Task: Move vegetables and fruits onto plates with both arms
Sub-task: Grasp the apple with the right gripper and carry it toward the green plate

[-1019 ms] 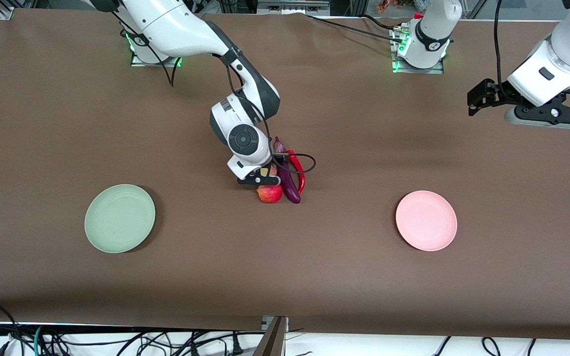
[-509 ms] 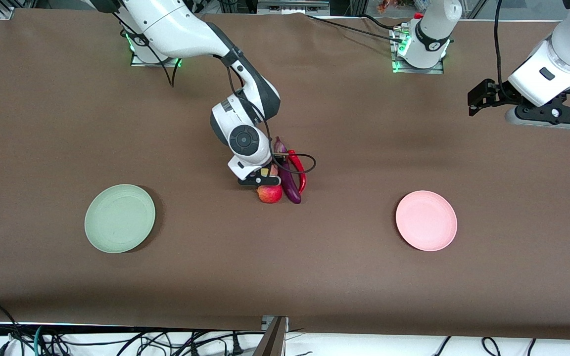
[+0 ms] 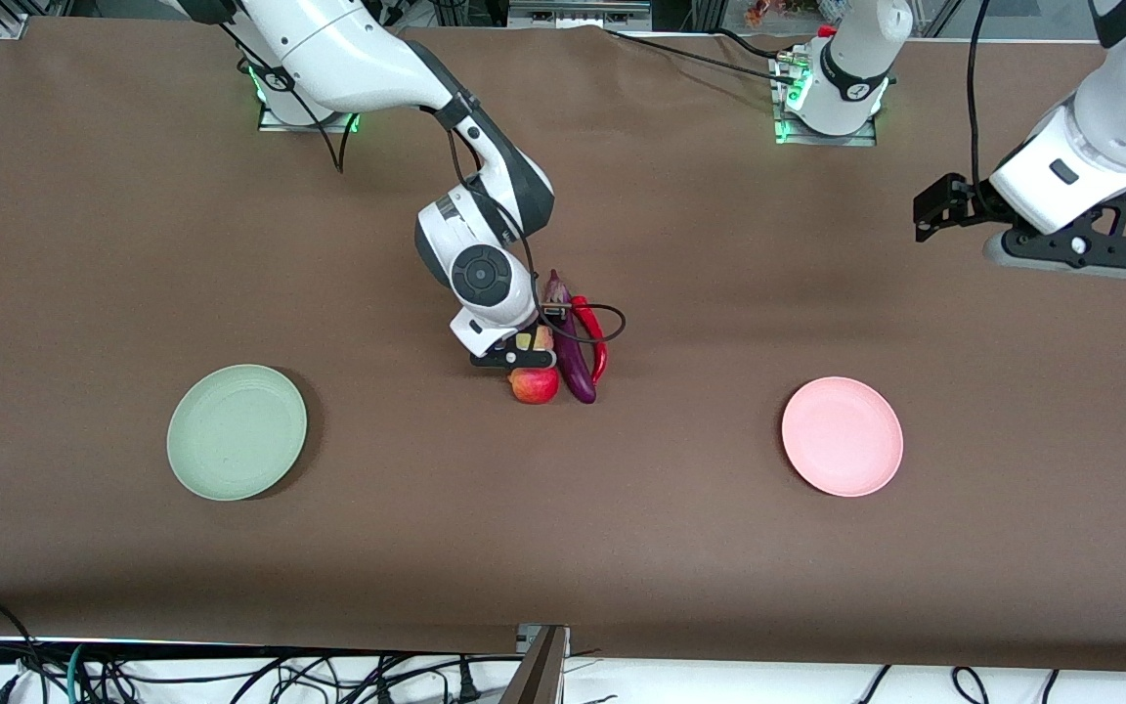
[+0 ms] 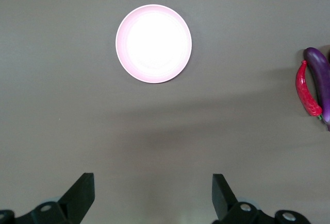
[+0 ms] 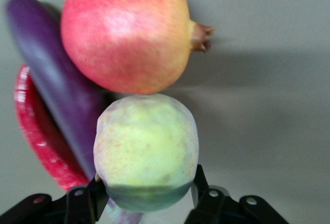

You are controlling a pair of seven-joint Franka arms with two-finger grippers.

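Observation:
My right gripper (image 3: pixel 522 348) (image 5: pixel 146 190) is low over the pile at mid-table, shut on the yellow-green peach (image 3: pixel 528 340) (image 5: pixel 146 147). The red fruit (image 3: pixel 534 384) (image 5: pixel 126 33) touches the peach, nearer the front camera. Beside them lies the purple eggplant (image 3: pixel 573 357) (image 5: pixel 56 90) (image 4: pixel 322 77), with the red chili (image 3: pixel 595 337) (image 5: pixel 38 141) (image 4: pixel 307 91) against it. The mint green plate (image 3: pixel 237 431) lies toward the right arm's end and the pink plate (image 3: pixel 842 436) (image 4: pixel 153 44) toward the left arm's end. My left gripper (image 3: pixel 1069 256) (image 4: pixel 153 198) hangs open and empty over bare table at the left arm's end.
A brown cloth (image 3: pixel 563 548) covers the whole table. Both arm bases (image 3: pixel 827 98) stand along the edge farthest from the front camera. Cables (image 3: pixel 231 675) hang below the nearest edge.
The right gripper's fingers have closed onto the peach. The left arm has drifted slightly toward the middle of the table.

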